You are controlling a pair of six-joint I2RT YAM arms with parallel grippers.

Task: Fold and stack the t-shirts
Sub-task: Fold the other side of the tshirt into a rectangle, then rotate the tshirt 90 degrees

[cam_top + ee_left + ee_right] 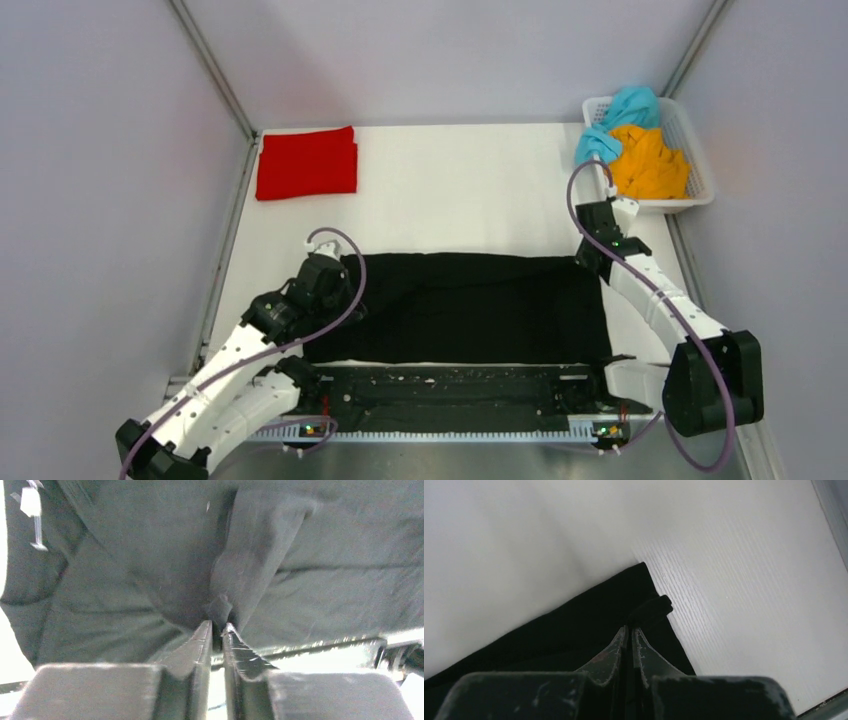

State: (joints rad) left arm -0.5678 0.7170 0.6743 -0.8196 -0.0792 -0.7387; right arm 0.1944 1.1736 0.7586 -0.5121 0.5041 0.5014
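Spotter: Grippers first. Your left gripper (217,625) is pinching a raised ridge of the black t-shirt (470,300) between its tips, with the jaws nearly together and only a sliver of gap showing. Your right gripper (630,628) is clamping tight on a small nub of cloth at the shirt's far right corner.

Checker: And where is the shirt lying for you?

Spotter: It is lying across the middle of the table (460,190) as a wide, flat rectangle. Its near edge is sitting just beside the arm bases, and its far edge is running straight to your right gripper.

Checker: You are gripping only the far right corner, I would judge, because soft cloth is sagging and bunching wherever nobody is holding it. Two unmatched pinches are not giving you one level edge to carry into a fold.

Spotter: Agreed. The fabric is looking matte and limp, and under your left wrist it is creasing in broad, shallow folds. The tabletop is showing white with a fine ribbed grain, so the black edge is standing out sharply.

Checker: What is waiting for you elsewhere?

Spotter: The red t-shirt (306,163) is sitting folded into a neat square at the far left corner, likely marking your stacking spot. The teal t-shirt (630,105) and orange t-shirt (650,160) are lying crumpled together in the white mesh basket (697,140) at the far right.
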